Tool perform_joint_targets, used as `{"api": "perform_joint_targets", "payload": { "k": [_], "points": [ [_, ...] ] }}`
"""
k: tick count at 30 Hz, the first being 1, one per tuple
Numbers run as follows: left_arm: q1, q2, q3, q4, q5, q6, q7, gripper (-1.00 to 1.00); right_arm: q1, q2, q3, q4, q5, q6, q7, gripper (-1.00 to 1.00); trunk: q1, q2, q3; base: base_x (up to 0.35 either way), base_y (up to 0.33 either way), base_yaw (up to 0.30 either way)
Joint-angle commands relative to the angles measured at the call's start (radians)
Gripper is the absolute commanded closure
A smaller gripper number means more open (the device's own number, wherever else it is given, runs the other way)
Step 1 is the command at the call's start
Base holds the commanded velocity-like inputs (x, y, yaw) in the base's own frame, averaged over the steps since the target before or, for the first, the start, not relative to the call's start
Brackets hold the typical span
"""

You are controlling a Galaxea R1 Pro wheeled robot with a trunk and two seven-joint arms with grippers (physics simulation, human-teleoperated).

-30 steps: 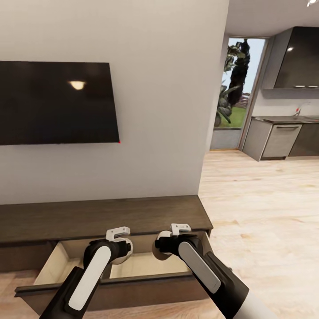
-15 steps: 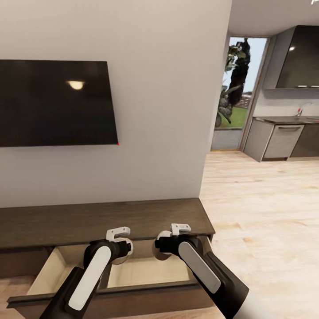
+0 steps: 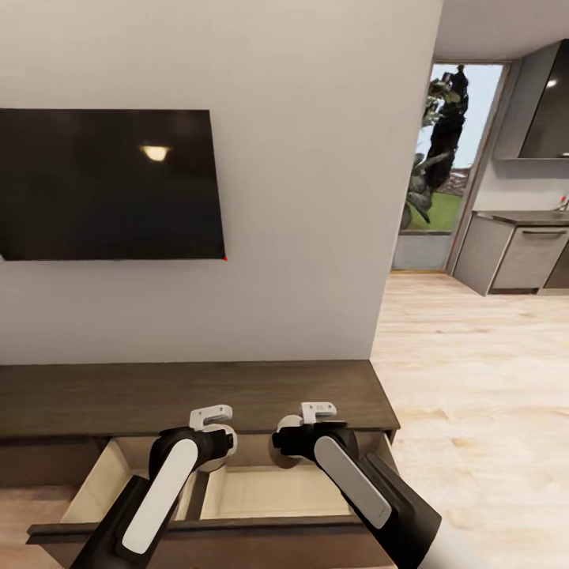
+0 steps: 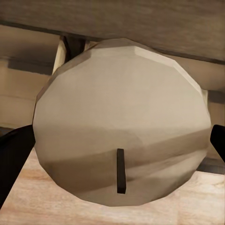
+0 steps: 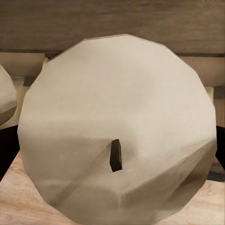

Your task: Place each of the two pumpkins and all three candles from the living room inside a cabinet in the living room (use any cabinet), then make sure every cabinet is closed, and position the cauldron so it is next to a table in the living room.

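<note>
Nearest the camera in the head view, both forearms reach forward over the open drawer (image 3: 261, 494) of the cabinet (image 3: 190, 395), the left arm rising from 7 o'clock and the right from 5 o'clock. The drawer front runs across the bottom edge at 6 o'clock, and its pale wood interior lies beneath the wrists.

The left hand (image 3: 212, 431) hangs above the drawer's left half, just under the cabinet's front edge. In the left wrist view a beige-grey candle (image 4: 122, 124) with a short dark wick sits between the dark fingers (image 4: 14, 159), which press it from both sides, so this hand is closed around the candle.

The right hand (image 3: 304, 431) hangs beside it, near the left hand but apart from it, over the drawer's right half. In the right wrist view a second candle (image 5: 117, 126), wick end toward the lens, is gripped in the same way; the rounded edge of the first candle shows at the side of that picture.

Beyond the hands, the cabinet's dark brown top stretches from 8 o'clock to about 5 o'clock. Above it, at 10 o'clock, a black television (image 3: 111, 186) hangs on the grey wall (image 3: 316, 197). Farther off at 2 o'clock, pale wood floor (image 3: 474, 371) leads to a glass door (image 3: 446, 166) and grey kitchen units (image 3: 525, 253).
</note>
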Motion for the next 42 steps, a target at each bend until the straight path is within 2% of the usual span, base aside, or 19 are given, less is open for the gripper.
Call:
{"api": "perform_joint_targets", "payload": {
  "k": [1, 22, 26, 28, 30, 32, 35, 42],
  "points": [
    [-0.001, 0.0, -0.001, -0.001, 0.007, 0.003, 0.01, 1.0, -0.001, 0.0, 0.001, -0.001, -0.009, 0.001, -0.011, 1.0, 0.0, -0.001, -0.001, 0.075, 0.0, 0.008],
    [-0.001, -0.001, -0.003, -0.001, 0.003, 0.003, 0.013, 1.0, -0.001, -0.001, 0.001, 0.003, -0.009, 0.001, -0.011, 1.0, 0.0, -0.001, -0.001, 0.066, 0.0, 0.001],
    [-0.001, -0.001, -0.002, 0.002, 0.005, 0.002, 0.013, 1.0, -0.001, -0.001, 0.0, 0.004, -0.008, 0.001, -0.011, 1.0, 0.015, -0.029, -0.014, 0.0, 0.0, 0.0],
    [-0.001, -0.003, -0.003, 0.032, 0.005, 0.001, 0.014, 1.0, -0.001, -0.001, 0.0, 0.004, -0.006, 0.0, -0.011, 1.0, 0.023, -0.043, -0.02, 0.0, 0.0, 0.0],
    [-0.004, -0.014, -0.004, 0.092, 0.003, -0.001, 0.015, 1.0, -0.001, -0.002, -0.002, 0.004, -0.006, -0.001, -0.011, 1.0, 0.027, -0.05, -0.023, 0.0, 0.0, 0.0],
    [-0.006, -0.027, -0.005, 0.118, 0.002, -0.006, 0.016, 1.0, -0.001, -0.001, -0.004, 0.005, -0.007, -0.001, -0.011, 1.0, 0.027, -0.05, -0.023, 0.0, 0.0, 0.0],
    [-0.007, -0.039, -0.006, 0.131, 0.001, -0.009, 0.016, 1.0, -0.001, -0.002, -0.007, 0.006, -0.007, -0.001, -0.011, 1.0, 0.027, -0.05, -0.023, 0.0, 0.0, 0.0],
    [-0.007, -0.045, -0.006, 0.136, 0.004, -0.017, 0.013, 1.0, -0.001, -0.003, -0.008, 0.03, -0.005, -0.001, -0.011, 1.0, 0.031, -0.057, -0.026, 0.0, 0.0, 0.0]
  ]
}}
